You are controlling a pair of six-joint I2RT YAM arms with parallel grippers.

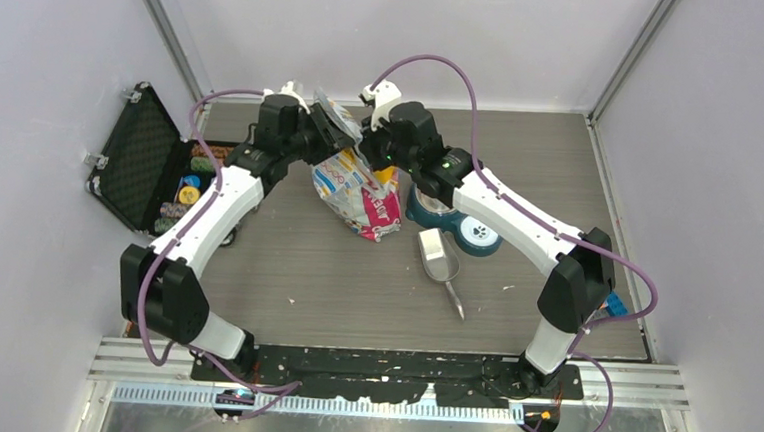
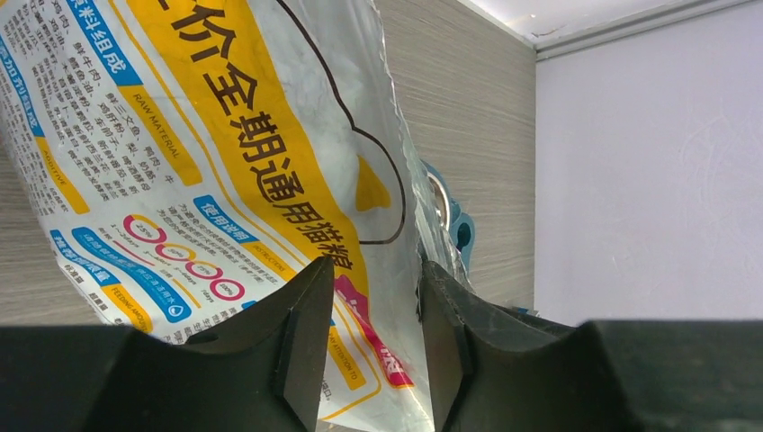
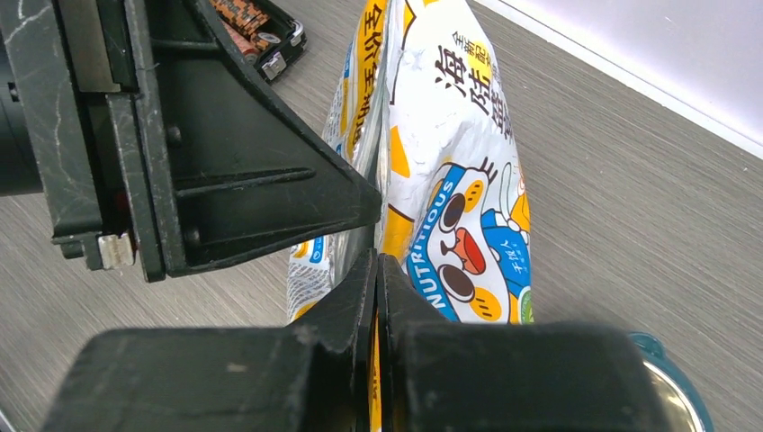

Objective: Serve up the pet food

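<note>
The pet food bag (image 1: 355, 189), white, yellow and blue with a cartoon print, stands at the table's middle. No kibble shows; the pet food is hidden in the bag. My right gripper (image 1: 372, 155) is shut on the bag's top edge; a yellow strip of the bag (image 3: 450, 162) sits between its closed jaws (image 3: 376, 256). My left gripper (image 1: 332, 123) is at the bag's other top flap. Its jaws (image 2: 375, 265) stand apart, with the bag's printed back (image 2: 225, 135) lying across the gap. A metal scoop (image 1: 438, 260) lies on the table right of the bag.
A teal pet bowl (image 1: 462, 229) stands just right of the bag and shows in the left wrist view (image 2: 447, 211) and the right wrist view (image 3: 675, 387). An open black case (image 1: 146, 162) with small items sits at the far left. Walls close in the table.
</note>
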